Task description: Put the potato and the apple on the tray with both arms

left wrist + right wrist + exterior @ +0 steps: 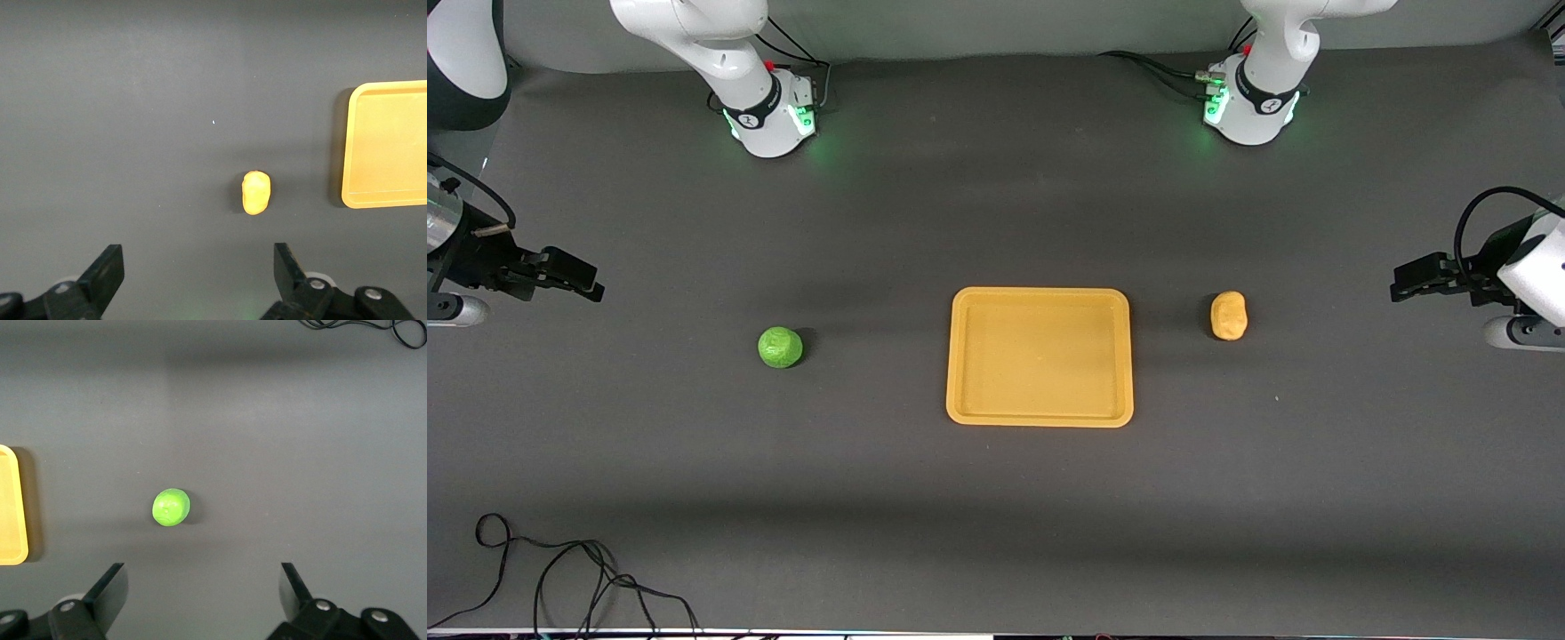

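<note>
With the tray (1040, 418) bare at mid-table, the potato (1229, 316) lay toward the left arm's end, nearest the spread-fingered left gripper (1405, 286), and the apple (780, 347) nearest the equally wide-spread right gripper (587, 283).

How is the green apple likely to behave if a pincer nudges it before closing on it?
The apple looks nearly round and sits free on the flat table, so it would probably roll. Its matte, faceted skin suggests fair grip. It seems small and light.

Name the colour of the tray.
Yellow-orange, plain; the tray shows best in the front view.
</note>
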`<act>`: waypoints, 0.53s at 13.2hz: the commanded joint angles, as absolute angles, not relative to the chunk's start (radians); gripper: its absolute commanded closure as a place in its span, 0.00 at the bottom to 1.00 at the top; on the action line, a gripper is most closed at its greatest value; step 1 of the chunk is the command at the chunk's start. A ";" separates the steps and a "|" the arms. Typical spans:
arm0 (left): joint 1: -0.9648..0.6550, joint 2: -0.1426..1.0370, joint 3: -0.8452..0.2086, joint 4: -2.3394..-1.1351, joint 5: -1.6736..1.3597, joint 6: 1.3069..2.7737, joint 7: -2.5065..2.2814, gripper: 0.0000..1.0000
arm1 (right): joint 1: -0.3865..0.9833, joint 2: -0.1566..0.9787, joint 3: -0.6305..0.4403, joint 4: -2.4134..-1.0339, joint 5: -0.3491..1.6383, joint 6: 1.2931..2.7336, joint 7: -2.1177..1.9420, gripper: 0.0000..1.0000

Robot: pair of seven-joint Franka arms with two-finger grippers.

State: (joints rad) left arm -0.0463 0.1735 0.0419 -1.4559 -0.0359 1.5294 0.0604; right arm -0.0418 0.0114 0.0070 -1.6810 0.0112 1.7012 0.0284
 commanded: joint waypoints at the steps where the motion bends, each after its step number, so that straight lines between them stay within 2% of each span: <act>1: -0.058 0.169 0.049 -1.448 -0.044 1.516 0.060 0.00 | -0.026 0.015 -0.009 -1.652 0.014 1.658 0.028 0.00; 7: -0.057 0.144 0.049 -1.495 -0.040 1.569 0.066 0.00 | -0.026 0.023 -0.009 -1.641 0.012 1.645 0.028 0.00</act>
